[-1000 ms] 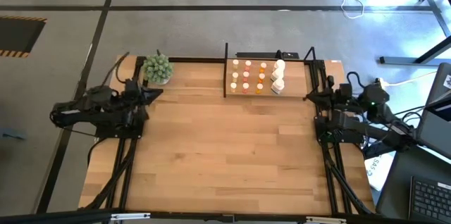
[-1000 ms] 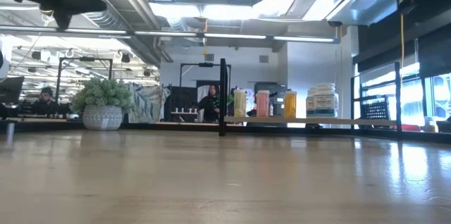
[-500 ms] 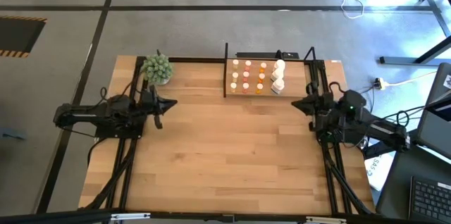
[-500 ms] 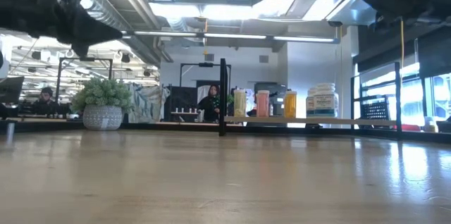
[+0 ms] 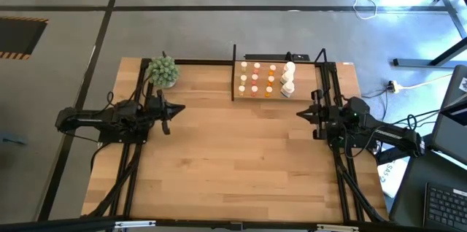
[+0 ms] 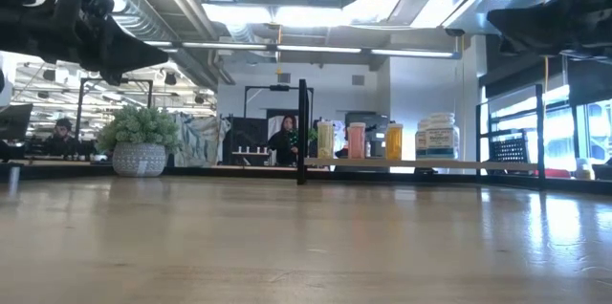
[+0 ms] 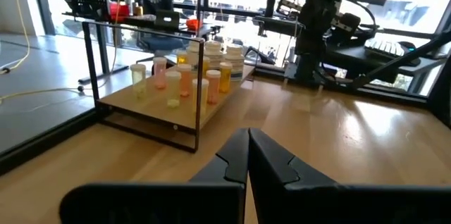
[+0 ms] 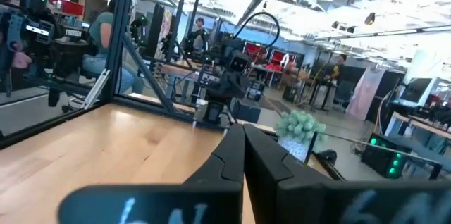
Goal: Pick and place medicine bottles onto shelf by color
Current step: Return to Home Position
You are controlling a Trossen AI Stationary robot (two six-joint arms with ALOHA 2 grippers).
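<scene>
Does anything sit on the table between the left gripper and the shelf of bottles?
Nothing visible does: only bare tabletop lies between the shut left gripper and the shelf. The plant stands off to the side, at the table's back edge.

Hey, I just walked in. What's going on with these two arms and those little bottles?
Nothing is being handled at this moment. The medicine bottles stand on the small shelf at the far edge of the table, lined up in rows by color, with the larger white ones at one end. The arms sit at opposite sides of the table. The left end effector and the right end effector are both shut, empty, and held above the tabletop. A potted green plant sits at the table's back left corner.
</scene>
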